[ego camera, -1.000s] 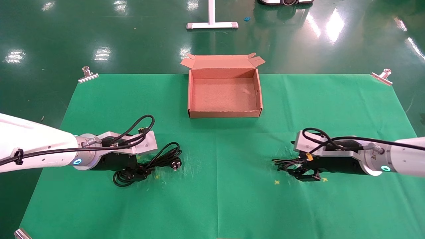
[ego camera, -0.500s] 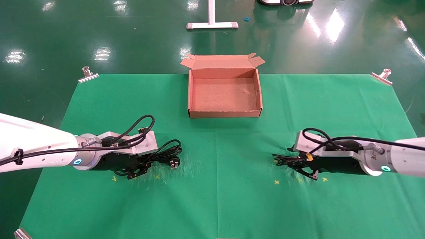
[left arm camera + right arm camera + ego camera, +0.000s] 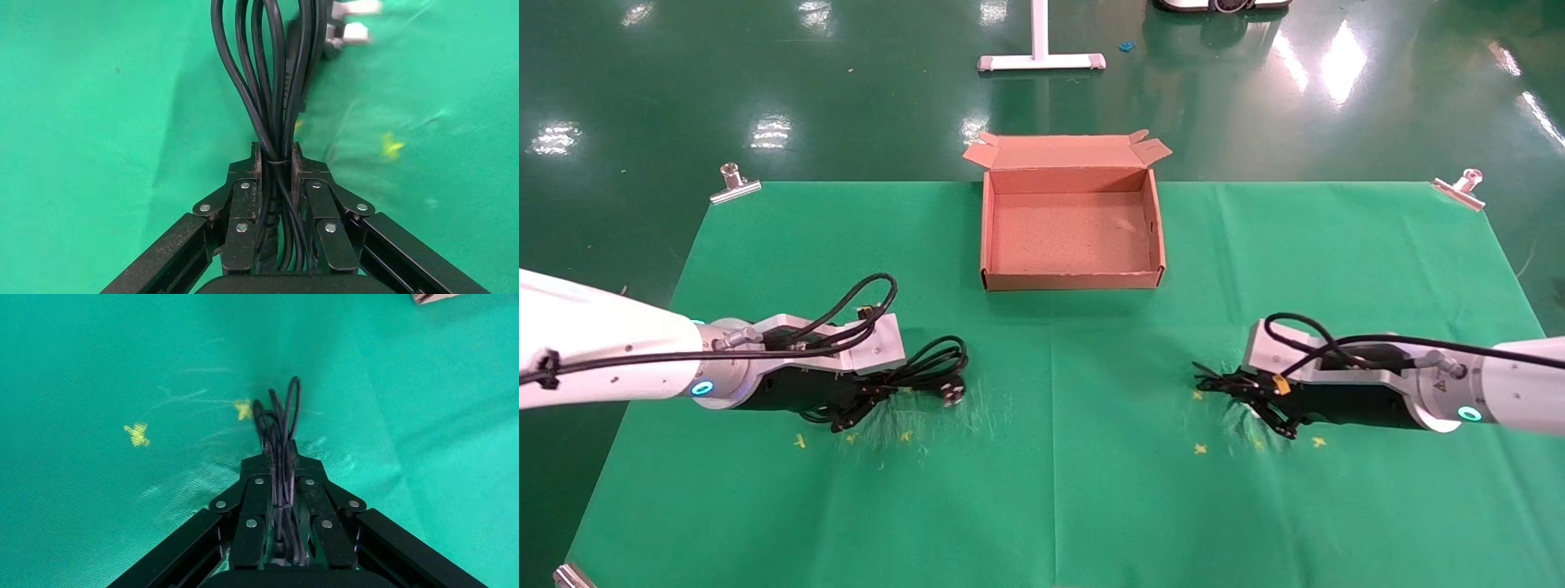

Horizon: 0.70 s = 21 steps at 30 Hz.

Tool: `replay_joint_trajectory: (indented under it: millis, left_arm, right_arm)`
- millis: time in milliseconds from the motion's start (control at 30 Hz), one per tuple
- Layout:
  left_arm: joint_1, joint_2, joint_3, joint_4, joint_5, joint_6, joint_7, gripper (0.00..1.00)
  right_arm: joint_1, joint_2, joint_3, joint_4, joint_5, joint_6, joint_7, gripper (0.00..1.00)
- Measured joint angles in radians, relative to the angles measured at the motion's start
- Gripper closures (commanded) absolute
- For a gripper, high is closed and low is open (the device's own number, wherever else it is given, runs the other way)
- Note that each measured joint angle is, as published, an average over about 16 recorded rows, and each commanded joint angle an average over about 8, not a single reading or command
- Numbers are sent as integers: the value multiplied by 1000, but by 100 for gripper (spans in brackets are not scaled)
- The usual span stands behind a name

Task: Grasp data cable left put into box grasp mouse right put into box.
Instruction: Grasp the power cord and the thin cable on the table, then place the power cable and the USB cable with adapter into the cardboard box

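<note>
The brown cardboard box (image 3: 1073,282) stands open at the far middle of the green cloth, lid flap folded back. My left gripper (image 3: 858,400) is shut on a tied bundle of thick black power cable (image 3: 932,363) with a plug (image 3: 952,394). In the left wrist view the fingers (image 3: 276,150) squeeze the bundle (image 3: 269,73) at its tie. My right gripper (image 3: 1267,404) is shut on a thin black cable bundle (image 3: 1214,382), also shown in the right wrist view (image 3: 278,450), loops (image 3: 281,410) sticking out. No mouse body shows. Both grippers are low over the cloth, near of the box.
Metal clips (image 3: 735,186) (image 3: 1460,189) hold the cloth's far corners, another (image 3: 572,576) the near left corner. Yellow cross marks (image 3: 1200,448) lie on the cloth by both grippers. A white stand foot (image 3: 1040,61) is on the floor beyond the table.
Both grippers have closed on their bundles. The left cable's loose loops have been drawn closer together and the left arm has shifted slightly. The right thin cable is pinched together.
</note>
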Motion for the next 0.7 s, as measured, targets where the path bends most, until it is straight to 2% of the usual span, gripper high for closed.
replay_joint_trajectory:
  millis: [167, 300, 467, 700]
  left_arm:
    - [-47, 21, -24, 13, -48, -9, 36, 100]
    - [-81, 68, -43, 58, -75, -64, 88, 100]
    - [-114, 170, -56, 183, -89, -188, 196, 100]
    - [-141, 334, -38, 434, -127, -397, 401, 100]
  right_arm:
    - [30, 4, 18, 6, 14, 6, 10, 100]
    - [63, 12, 39, 12, 28, 11, 18, 100]
    - [108, 30, 67, 24, 48, 13, 25, 100]
    - [156, 71, 107, 43, 78, 10, 36, 100]
